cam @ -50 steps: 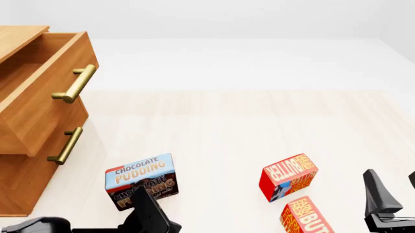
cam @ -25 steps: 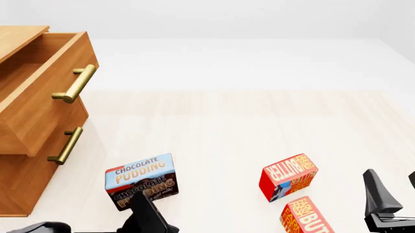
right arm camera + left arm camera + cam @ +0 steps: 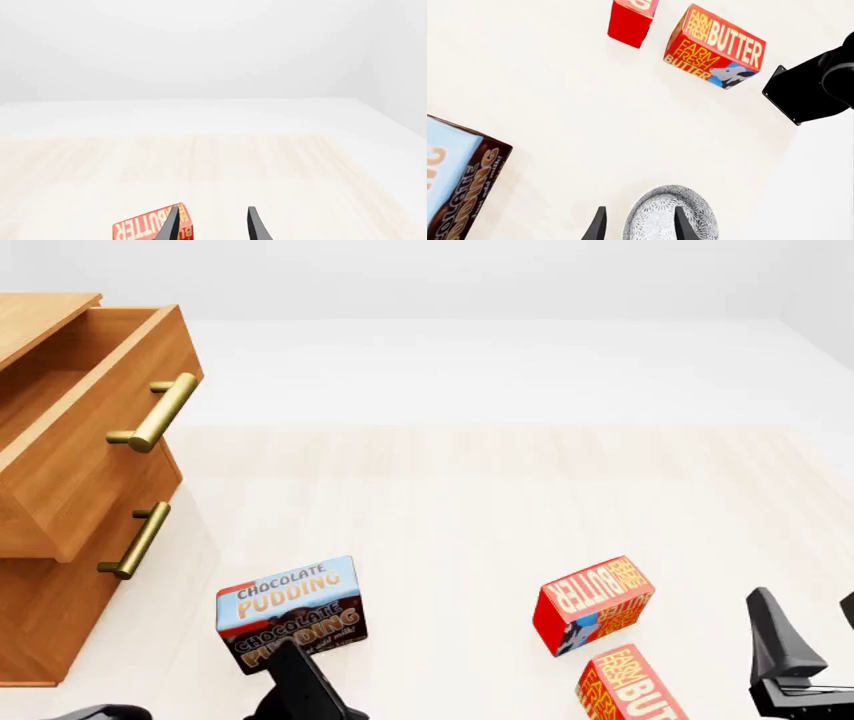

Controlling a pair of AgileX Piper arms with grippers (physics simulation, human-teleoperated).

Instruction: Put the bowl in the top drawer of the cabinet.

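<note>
The bowl (image 3: 670,216) is seen only in the left wrist view, lying on the pale worktop (image 3: 441,510) directly under the left hand (image 3: 639,226). One of the two dark fingers (image 3: 681,225) is over the patterned inside of the bowl, the other just outside its rim, so the near wall of the bowl stands between them. The fingers are set apart with a moderate gap; whether they touch the bowl cannot be told. In the front view the bowl is not visible; only the left arm shows at the lower edge, just in front of the chocolate pudding box (image 3: 291,613).

The cabinet (image 3: 60,570) stands at the far left of the worktop, well apart from the left hand. Its top drawer (image 3: 94,425) is pulled out and open, with the brass handle (image 3: 158,412) facing the worktop.

Two red butter boxes lie to the right: one butter box (image 3: 594,604) farther back and a second butter box (image 3: 630,685) nearer the lower edge. The right hand (image 3: 212,225) is held low beside them, its fingers parted with nothing between them.
</note>
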